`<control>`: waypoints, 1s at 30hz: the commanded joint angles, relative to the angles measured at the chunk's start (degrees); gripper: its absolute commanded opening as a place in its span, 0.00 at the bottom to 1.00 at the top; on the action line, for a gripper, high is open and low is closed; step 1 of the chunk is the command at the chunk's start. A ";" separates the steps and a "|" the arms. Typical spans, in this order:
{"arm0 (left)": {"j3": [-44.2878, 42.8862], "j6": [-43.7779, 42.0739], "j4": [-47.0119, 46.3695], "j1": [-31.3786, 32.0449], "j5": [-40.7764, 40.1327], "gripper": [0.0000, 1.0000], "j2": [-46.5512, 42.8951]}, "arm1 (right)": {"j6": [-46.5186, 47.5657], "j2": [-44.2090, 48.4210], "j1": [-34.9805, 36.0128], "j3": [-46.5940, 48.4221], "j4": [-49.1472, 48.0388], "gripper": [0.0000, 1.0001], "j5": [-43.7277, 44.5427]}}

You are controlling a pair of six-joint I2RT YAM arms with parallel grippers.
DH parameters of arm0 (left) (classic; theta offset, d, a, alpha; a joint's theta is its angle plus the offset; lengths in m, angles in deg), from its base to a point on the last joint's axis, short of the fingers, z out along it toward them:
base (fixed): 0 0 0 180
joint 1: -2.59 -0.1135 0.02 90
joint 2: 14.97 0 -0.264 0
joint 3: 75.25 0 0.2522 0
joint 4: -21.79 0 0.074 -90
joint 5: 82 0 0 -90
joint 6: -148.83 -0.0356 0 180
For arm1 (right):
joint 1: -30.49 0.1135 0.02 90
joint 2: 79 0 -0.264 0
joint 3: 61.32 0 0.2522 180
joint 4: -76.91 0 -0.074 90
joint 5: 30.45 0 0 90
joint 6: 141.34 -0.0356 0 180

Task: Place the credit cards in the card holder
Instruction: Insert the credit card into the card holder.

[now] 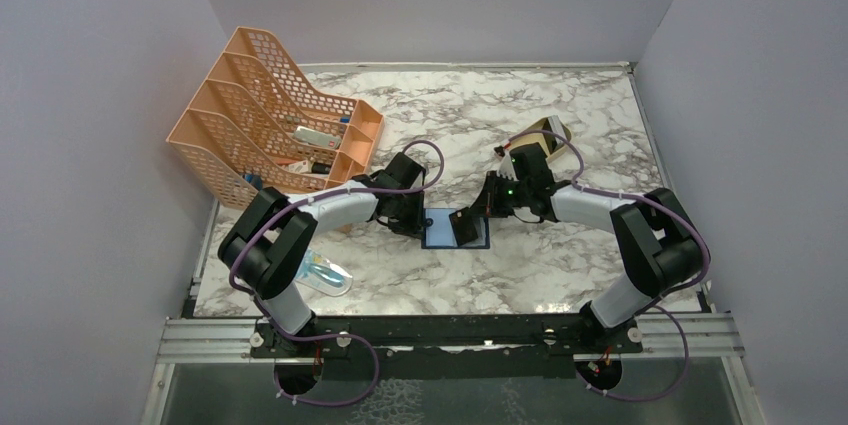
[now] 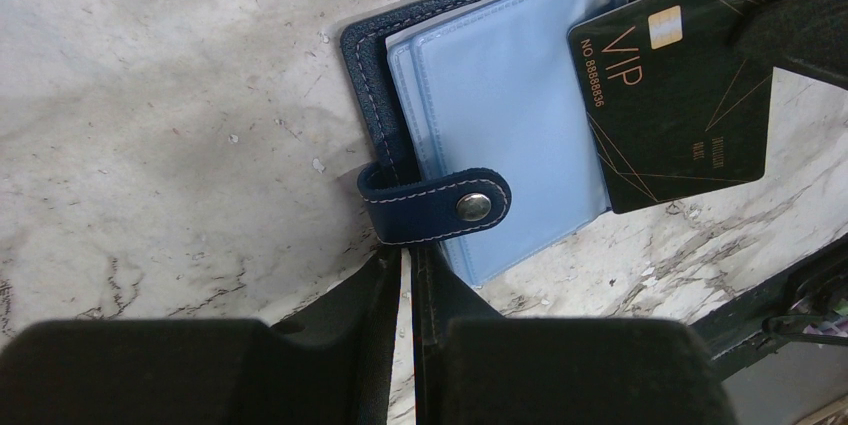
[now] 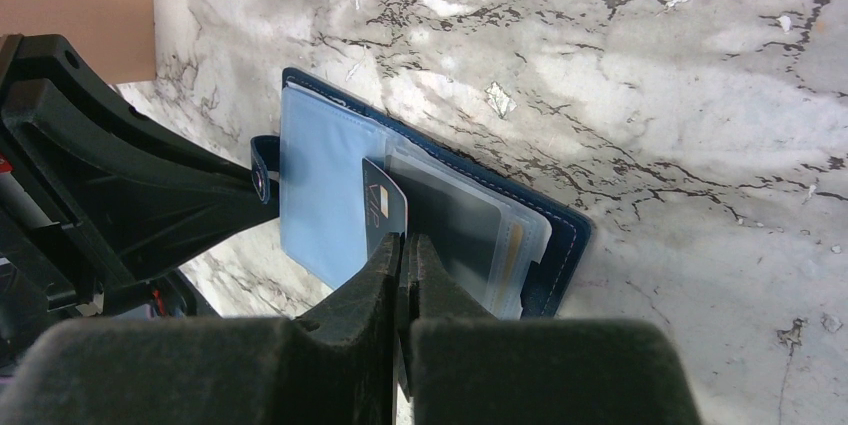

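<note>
While left gripper (image 2: 405,260) pinches stitched navy strap (image 2: 435,207), right gripper (image 3: 405,245) grips glossy card (image 3: 384,201).

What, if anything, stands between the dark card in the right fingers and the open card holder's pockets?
Nothing visible does. The right fingers hold the dark card right over the card holder's clear sleeves; the left fingers sit aside at its snap strap.

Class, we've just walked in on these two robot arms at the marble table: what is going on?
The left gripper pinches the snap strap of the open navy card holder, steadying it on the marble table. The right gripper is shut on a dark VIP card, held over the clear pockets; it does not look tucked in yet.
</note>
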 commanded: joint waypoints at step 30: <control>2.96 1.89 0.66 0.51 0.30 0.14 -1.13 | 0.23 -1.96 0.08 -2.64 -5.29 0.01 1.18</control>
